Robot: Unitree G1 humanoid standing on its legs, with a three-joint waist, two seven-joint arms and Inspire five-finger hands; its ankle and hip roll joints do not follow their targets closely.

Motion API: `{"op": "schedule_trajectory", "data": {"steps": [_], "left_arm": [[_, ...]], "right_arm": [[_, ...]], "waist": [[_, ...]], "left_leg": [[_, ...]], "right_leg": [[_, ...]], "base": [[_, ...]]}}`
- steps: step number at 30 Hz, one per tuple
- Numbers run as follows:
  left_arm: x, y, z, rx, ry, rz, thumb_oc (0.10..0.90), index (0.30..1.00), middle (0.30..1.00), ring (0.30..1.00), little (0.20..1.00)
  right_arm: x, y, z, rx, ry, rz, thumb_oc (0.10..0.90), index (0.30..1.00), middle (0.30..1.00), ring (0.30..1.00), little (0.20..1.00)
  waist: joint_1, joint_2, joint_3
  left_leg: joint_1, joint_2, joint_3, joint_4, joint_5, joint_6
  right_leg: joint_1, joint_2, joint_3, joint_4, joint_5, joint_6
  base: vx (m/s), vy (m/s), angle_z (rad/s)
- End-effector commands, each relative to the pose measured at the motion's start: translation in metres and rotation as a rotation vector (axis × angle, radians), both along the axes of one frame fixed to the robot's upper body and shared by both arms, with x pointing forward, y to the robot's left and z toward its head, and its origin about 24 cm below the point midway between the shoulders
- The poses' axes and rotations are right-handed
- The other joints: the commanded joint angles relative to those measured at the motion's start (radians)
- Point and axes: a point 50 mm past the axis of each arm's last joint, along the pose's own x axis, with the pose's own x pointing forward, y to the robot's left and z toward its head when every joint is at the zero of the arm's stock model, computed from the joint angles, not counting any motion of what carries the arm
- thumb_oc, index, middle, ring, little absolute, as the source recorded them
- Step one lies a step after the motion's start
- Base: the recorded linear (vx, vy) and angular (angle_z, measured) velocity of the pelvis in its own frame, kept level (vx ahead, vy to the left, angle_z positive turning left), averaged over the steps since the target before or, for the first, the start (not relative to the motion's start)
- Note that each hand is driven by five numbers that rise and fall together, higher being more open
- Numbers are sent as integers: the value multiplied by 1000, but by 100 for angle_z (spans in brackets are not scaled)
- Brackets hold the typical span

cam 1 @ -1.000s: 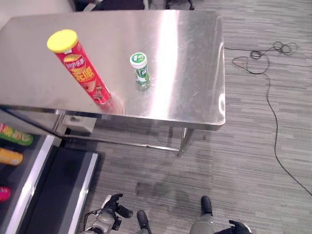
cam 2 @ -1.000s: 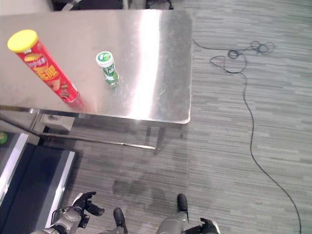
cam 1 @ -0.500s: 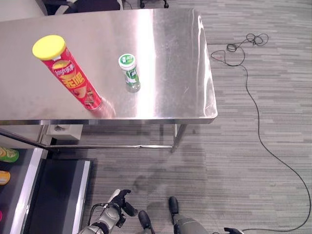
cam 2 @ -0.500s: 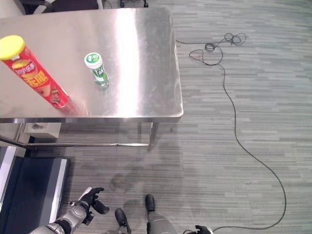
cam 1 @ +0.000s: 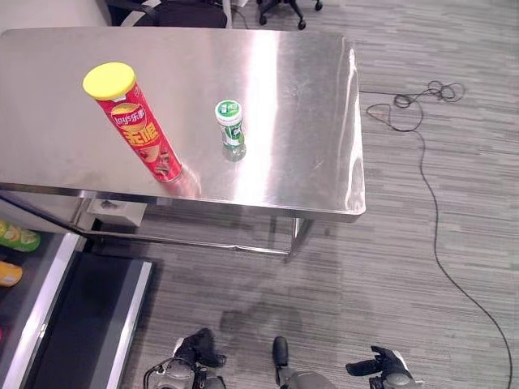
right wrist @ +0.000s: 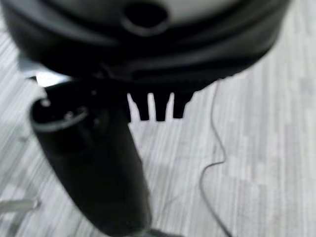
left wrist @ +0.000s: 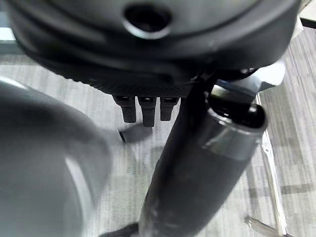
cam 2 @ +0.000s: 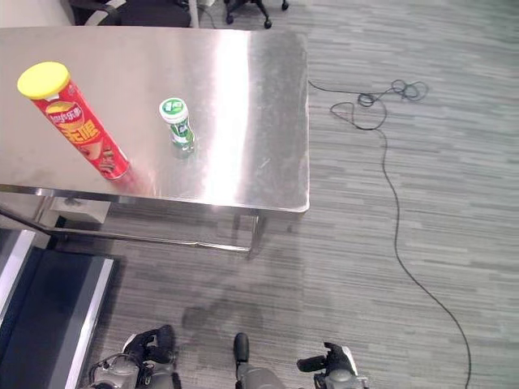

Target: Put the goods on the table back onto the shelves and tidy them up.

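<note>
A tall red chip can [cam 1: 138, 130] with a yellow lid stands on the steel table [cam 1: 308, 105], toward its left side. A small green bottle [cam 1: 231, 130] with a white and green cap stands upright to the right of the can, a short gap apart. Both hands hang low over the floor, well short of the table's near edge. My left hand [cam 1: 195, 350] holds nothing; its fingers [left wrist: 143, 108] are straight with the thumb [left wrist: 207, 163] beside them. My right hand [cam 1: 377, 362] is likewise empty, with its fingers [right wrist: 158, 106] straight.
A low shelf unit [cam 1: 49, 284] stands at the lower left, beside the table. A green packet [cam 1: 16, 237] and an orange item [cam 1: 10, 274] lie on it. Chair bases [cam 1: 280, 8] stand past the table's far edge. Grey floor stretches to the right of the table.
The whole picture has shifted, so the camera moved; the can and bottle stay put on the table. My right hand has come further into view at the bottom right.
</note>
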Motion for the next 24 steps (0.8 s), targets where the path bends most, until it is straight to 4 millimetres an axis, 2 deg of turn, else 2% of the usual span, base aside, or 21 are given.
{"op": "schedule_trajectory", "data": {"steps": [1,3,5,9,10,14,15,17,18,19,20,21,23,24], "left_arm": [[6,13,5,22,-38,90,800,900,900,900,900],[-4,13,0,3,-11,136,800,900,900,900,900],[-5,14,0,-5,-13,141,800,900,900,900,900],[12,19,8,54,-48,40,800,900,900,900,900],[22,21,13,84,-67,-15,800,900,900,900,900],[22,21,13,84,-67,-15,800,900,900,900,900],[33,25,20,175,-74,-166,800,900,900,900,900],[31,30,20,195,-60,-178,800,900,900,900,900],[29,32,19,198,-50,-179,800,900,900,900,900],[29,32,19,198,-50,-179,800,900,900,900,900],[26,35,18,198,-39,-170,800,900,900,900,900],[20,42,16,192,-5,-161,800,900,900,900,900],[15,48,16,196,3,-126,800,900,900,900,900],[15,48,16,196,3,-126,800,900,900,900,900]], "right_arm": [[-36,-16,-3,-14,99,-112,800,900,900,900,900],[-36,-16,-4,-4,111,-113,800,900,900,900,900],[-34,-13,-5,7,111,-90,800,900,900,900,900],[-12,-3,-3,5,77,41,800,900,900,900,900],[-4,1,-2,0,65,89,800,900,900,900,900],[-4,1,-2,0,65,89,800,900,900,900,900],[7,10,-1,-3,37,137,800,900,900,900,900],[9,17,-3,9,25,142,800,900,900,900,900],[6,19,-4,16,28,141,800,900,900,900,900],[6,19,-4,16,28,141,800,900,900,900,900],[3,21,-6,26,35,143,800,900,900,900,900],[-3,26,-9,40,52,161,800,900,900,900,900],[-13,24,-12,50,74,130,800,900,900,900,900],[-13,24,-12,50,74,130,800,900,900,900,900]], "waist": [[5,28,-39],[14,41,-43],[21,44,-51],[33,30,-60],[33,18,-73],[33,18,-73],[20,10,-82],[15,15,-83],[9,14,-84],[9,14,-84],[3,13,-86],[-7,15,-80],[-13,3,-74],[-13,3,-74]], "left_leg": [[-29,-44,34,7,59,84],[-19,-51,63,8,55,69],[-17,-74,78,18,48,68],[-34,-146,99,30,19,93],[-38,-179,106,22,7,111],[-38,-180,107,22,7,111],[-4,-235,153,4,-33,161],[16,-230,182,4,-49,161],[27,-225,193,4,-56,158],[28,-225,194,4,-56,158],[39,-219,202,4,-63,153],[62,-211,215,4,-76,152],[86,-209,219,4,-75,149],[87,-209,219,4,-75,149]], "right_leg": [[19,-109,74,57,-123,159],[55,-135,86,39,-118,173],[70,-168,83,28,-106,184],[33,-241,75,45,-54,215],[4,-268,80,57,-7,229],[4,-268,80,57,-7,229],[-58,-300,102,169,154,236],[-67,-282,82,199,156,230],[-72,-254,77,199,131,224],[-72,-254,78,199,130,224],[-74,-220,71,183,96,219],[-72,-154,46,137,-11,211],[-63,-123,63,103,-17,195],[-62,-123,64,103,-17,194]], "base": [[400,303,-17],[344,235,-30],[326,225,-38],[217,226,-1],[137,197,-3],[81,105,-3],[271,327,-30],[210,227,-86],[67,58,-68],[59,25,-34],[121,-19,-24],[136,-43,-35],[94,-91,-21],[67,-106,11]]}}
